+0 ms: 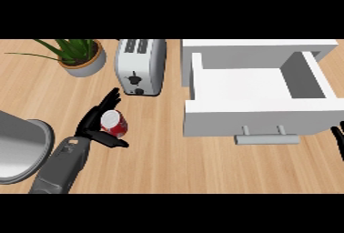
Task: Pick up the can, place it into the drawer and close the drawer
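Observation:
A red can [115, 124] with a silver top stands on the wooden counter, left of centre. My left hand [94, 120] is against its left side, open: the fingers [109, 100] reach straight past the can's far side and the thumb [111, 141] lies under its near side. None of them curl round the can. The white drawer [255, 117] stands pulled open at the right, its inside empty, with a grey handle [266, 139] on its front. Only the fingers of my right hand [336, 139] show at the right edge, straight and apart from the drawer.
A silver toaster [141, 66] stands just beyond the can. A potted plant [80, 57] is at the back left. A large metal pot [20, 145] sits at the left edge beside my left forearm. Bare counter lies between can and drawer.

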Robot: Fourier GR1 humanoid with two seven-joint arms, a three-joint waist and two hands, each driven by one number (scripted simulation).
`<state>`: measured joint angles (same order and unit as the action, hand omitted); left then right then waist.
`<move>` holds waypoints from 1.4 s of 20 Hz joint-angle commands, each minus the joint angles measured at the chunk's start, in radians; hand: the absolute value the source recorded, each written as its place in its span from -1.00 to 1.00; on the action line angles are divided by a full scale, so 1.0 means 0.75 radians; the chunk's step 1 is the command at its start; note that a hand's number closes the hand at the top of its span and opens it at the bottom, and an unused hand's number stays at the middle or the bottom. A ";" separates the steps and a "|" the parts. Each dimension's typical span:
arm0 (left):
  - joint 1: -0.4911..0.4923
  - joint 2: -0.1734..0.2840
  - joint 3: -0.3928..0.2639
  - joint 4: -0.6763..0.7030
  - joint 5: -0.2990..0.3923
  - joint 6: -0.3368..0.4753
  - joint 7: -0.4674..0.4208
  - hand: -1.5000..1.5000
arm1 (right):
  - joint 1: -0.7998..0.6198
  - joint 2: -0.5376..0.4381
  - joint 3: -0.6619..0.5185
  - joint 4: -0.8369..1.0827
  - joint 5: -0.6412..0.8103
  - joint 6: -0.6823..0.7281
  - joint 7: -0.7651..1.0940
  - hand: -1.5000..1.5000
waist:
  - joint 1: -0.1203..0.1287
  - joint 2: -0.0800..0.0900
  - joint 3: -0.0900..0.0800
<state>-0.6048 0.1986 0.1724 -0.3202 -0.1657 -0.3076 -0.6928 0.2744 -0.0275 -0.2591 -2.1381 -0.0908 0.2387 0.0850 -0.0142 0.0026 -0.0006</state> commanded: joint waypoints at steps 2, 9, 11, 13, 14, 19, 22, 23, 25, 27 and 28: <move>-0.013 -0.049 -0.017 -0.007 -0.007 0.001 -0.013 -1.00 | -0.008 0.035 0.048 -0.088 0.022 -0.026 0.071 -1.00 | 0.003 -0.001 0.000; 0.004 -0.049 -0.011 -0.079 0.036 -0.093 0.027 1.00 | 0.013 0.036 0.065 -0.037 0.063 -0.071 -0.008 -1.00 | 0.010 -0.003 0.001; -0.062 -0.097 0.002 -0.052 0.056 -0.107 0.064 1.00 | -0.115 -0.039 -0.030 0.008 -0.043 -0.047 0.094 -1.00 | 0.011 -0.002 0.000; -0.028 -0.110 -0.009 -0.090 0.056 -0.089 0.070 1.00 | 0.096 0.018 -0.020 -0.088 -0.069 0.034 -0.006 -1.00 | 0.005 -0.004 0.001; -0.075 -0.074 0.006 -0.036 0.055 -0.108 0.052 1.00 | -0.034 0.035 0.050 -0.064 0.009 -0.059 0.060 -1.00 | 0.004 0.000 0.000; 0.010 -0.060 0.125 -0.188 0.177 0.061 0.154 1.00 | 0.015 0.010 -0.041 -0.017 -0.047 -0.013 -0.009 -1.00 | 0.029 -0.010 0.002; 0.098 -0.017 0.259 -0.203 0.259 0.254 0.106 1.00 | 0.020 0.019 -0.028 -0.040 -0.019 -0.038 0.004 -1.00 | 0.052 -0.013 0.003; 0.133 -0.042 0.246 -0.262 0.265 0.264 0.131 1.00 | 0.105 0.036 -0.019 -0.076 -0.023 -0.009 -0.028 -1.00 | 0.043 -0.020 0.004; 0.199 -0.110 0.203 -0.422 0.269 0.288 0.153 1.00 | -0.021 0.020 -0.008 -0.092 0.003 -0.088 0.082 -1.00 | 0.055 -0.019 0.003; 0.214 -0.127 0.173 -0.620 0.300 0.302 0.310 1.00 | 0.039 0.011 -0.021 -0.107 -0.044 -0.027 0.054 -1.00 | 0.036 -0.015 0.003; 0.264 -0.179 0.123 -0.747 0.288 0.319 0.363 1.00 | 0.027 0.036 0.032 -0.069 0.027 -0.091 0.019 -1.00 | 0.045 -0.016 0.003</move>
<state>-0.4766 0.1200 0.2999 -0.6683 0.0292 -0.1218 -0.5239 0.3014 -0.0071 -0.2544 -2.1916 -0.0914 0.2005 0.1018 0.0165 -0.0085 0.0015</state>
